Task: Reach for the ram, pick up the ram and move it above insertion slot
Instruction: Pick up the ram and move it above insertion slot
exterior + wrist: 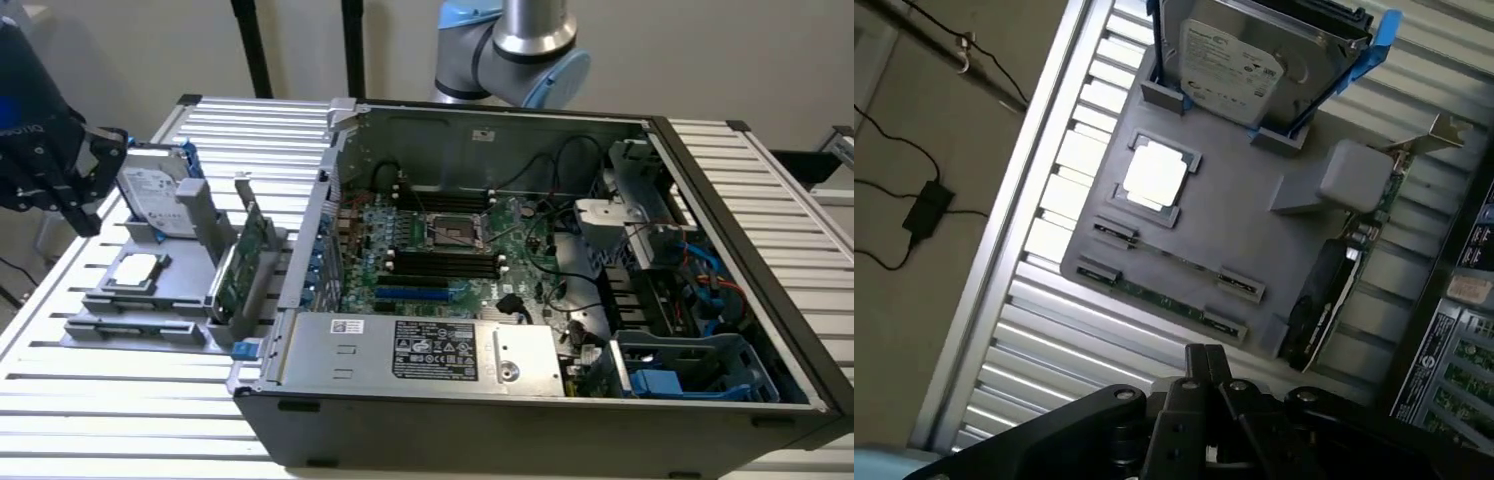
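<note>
The ram (1166,301) stood on edge in the grey fixture (1254,240) on the bench (1044,350), near the empty hand (1206,368), which was shut. Light, stiff, fragile: probably best pinched mid-length across its faces.

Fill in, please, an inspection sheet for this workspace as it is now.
surface: slatted metal table carrying an open computer case and a grey fixture tray.
job's things: the ram lies in its holder on the tray, not gripped; memory slots in the case.
clutter: hard drive, processor chip, expansion card on the tray.
hand: the hand hovers near the tray, apart from the ram.
cables: black and blue cables inside the case; a black cable on the floor.
surroundings: pale wall, black poles behind the table.
</note>
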`<state>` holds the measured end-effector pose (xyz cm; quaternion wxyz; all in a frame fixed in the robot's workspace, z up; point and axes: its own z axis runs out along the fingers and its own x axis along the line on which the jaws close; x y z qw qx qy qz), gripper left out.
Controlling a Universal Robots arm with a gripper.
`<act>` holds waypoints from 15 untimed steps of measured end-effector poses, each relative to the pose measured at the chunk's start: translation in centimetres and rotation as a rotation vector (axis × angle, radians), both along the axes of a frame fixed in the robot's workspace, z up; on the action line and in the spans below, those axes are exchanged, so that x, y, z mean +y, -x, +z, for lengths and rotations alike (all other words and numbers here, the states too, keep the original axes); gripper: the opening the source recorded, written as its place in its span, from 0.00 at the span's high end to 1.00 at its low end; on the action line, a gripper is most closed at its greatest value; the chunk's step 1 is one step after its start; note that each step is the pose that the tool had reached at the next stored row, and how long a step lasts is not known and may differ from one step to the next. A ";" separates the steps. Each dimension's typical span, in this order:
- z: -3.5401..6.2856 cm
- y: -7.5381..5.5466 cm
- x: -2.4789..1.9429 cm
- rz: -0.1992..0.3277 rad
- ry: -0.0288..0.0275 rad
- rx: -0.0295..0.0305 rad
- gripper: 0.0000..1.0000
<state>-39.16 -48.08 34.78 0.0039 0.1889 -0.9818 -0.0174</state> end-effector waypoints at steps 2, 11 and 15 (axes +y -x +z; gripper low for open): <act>-0.04 0.0 0.00 0.036 0.0000 0.0000 0.89; -0.24 0.0 0.00 0.200 0.0000 0.0000 0.89; -0.34 0.0 0.00 0.272 0.0000 0.0000 0.89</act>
